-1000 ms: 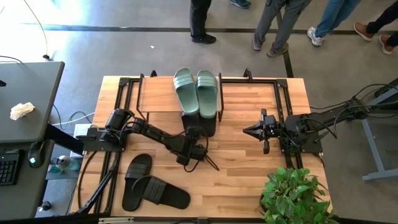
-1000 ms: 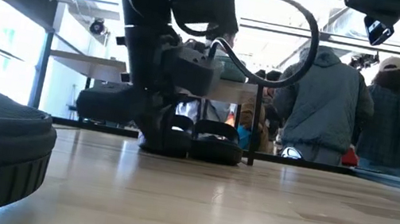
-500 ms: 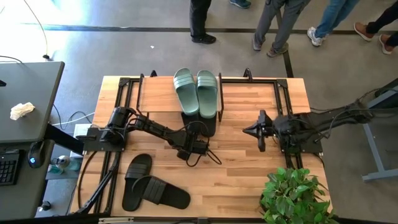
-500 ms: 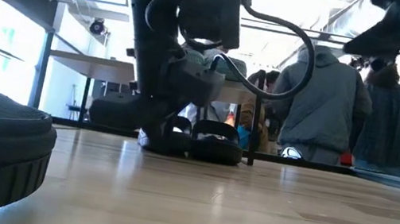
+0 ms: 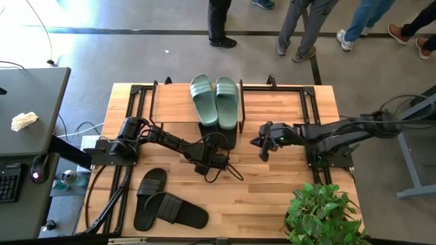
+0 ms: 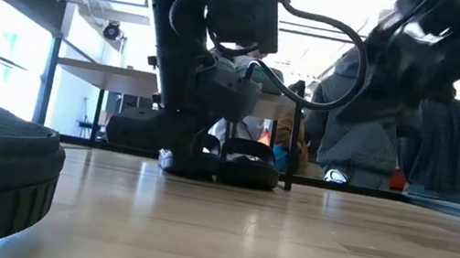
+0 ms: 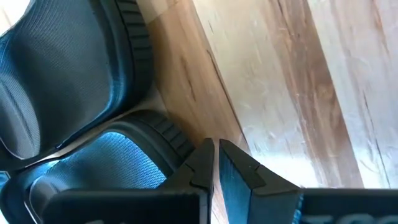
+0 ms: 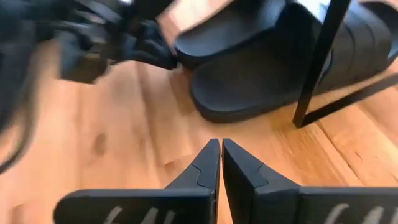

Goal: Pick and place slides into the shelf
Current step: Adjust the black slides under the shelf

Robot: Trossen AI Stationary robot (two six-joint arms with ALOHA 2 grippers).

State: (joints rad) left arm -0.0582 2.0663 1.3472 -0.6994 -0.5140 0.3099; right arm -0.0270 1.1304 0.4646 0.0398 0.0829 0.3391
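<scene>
A sage-green pair of slides (image 5: 214, 99) lies on the plank top of the shelf (image 5: 172, 103). One black pair (image 5: 221, 134) stands under the shelf on the table. Another black pair (image 5: 167, 204) lies near the table's near left corner. My left gripper (image 5: 221, 155) is shut, tipped down at the near end of the black pair under the shelf (image 7: 74, 93). My right gripper (image 5: 263, 148) is shut and hangs above the table, right of that pair (image 8: 261, 68), touching nothing. My left gripper's shut fingertips (image 7: 205, 155) stand right beside the ribbed sole edge (image 7: 166, 132) of one black slide under the shelf. They come slanting down from the table's near left. Whether they touch that edge I cannot tell.
A thin black shelf leg (image 8: 318, 62) stands before the black pair on the right. Black metal frames (image 5: 308, 116) lie on the tabletop. A potted plant (image 5: 320, 212) fills the near right corner. People stand beyond the far edge (image 5: 300, 27). Bare wood lies mid-table (image 5: 272, 197).
My right gripper has swung toward the table's left and sunk, tipping further downward, toward the black pair under the shelf. It has stayed shut. The slides have not moved.
</scene>
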